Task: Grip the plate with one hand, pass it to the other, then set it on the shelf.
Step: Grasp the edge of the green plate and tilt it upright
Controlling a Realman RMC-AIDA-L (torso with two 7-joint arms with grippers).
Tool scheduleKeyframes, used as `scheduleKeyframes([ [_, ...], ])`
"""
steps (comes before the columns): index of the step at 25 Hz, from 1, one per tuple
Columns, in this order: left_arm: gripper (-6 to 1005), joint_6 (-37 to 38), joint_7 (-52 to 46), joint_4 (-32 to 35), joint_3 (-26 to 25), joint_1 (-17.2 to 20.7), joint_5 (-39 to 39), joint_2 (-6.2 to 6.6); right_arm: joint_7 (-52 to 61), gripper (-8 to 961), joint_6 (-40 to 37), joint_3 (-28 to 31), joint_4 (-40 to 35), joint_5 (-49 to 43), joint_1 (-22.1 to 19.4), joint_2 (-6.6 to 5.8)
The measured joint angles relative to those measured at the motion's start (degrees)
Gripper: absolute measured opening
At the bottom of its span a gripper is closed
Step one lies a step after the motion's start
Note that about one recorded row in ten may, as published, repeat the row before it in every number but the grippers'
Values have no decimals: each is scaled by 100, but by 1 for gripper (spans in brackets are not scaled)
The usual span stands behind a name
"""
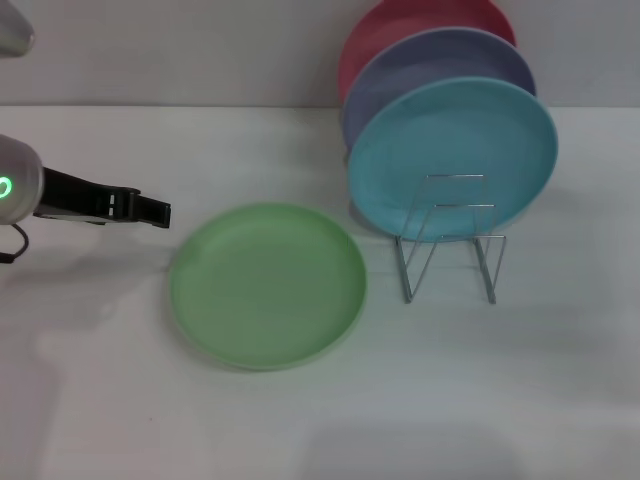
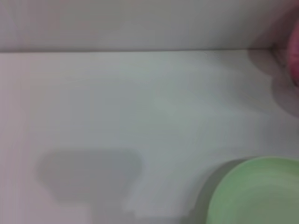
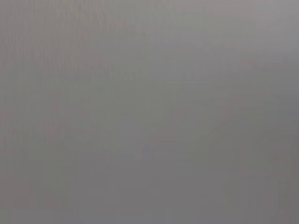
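We count four plates in all: one light green plate (image 1: 268, 285) lying flat on the table, and three standing on edge, namely one turquoise plate (image 1: 452, 158), one lavender plate (image 1: 420, 62) and one pink plate (image 1: 400, 20). We count one wire rack (image 1: 450, 250). One gripper (image 1: 150, 211) is in sight.

A turquoise-blue plate (image 1: 455, 150), a lavender plate (image 1: 430, 70) and a pink plate (image 1: 400, 25) stand on edge, overlapping, on the white table (image 1: 300, 420).
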Motion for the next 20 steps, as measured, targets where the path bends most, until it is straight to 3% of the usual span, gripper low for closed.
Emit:
scheduleKeyframes([
  [7,808,35,-811,-630,316,-392,509,-16,15,627,65,-38,18,-30,44,-83],
  [20,807,-239,-1005,-1395,400,-896,523,-26,152,627,143,-269,57,-57,19,-229],
])
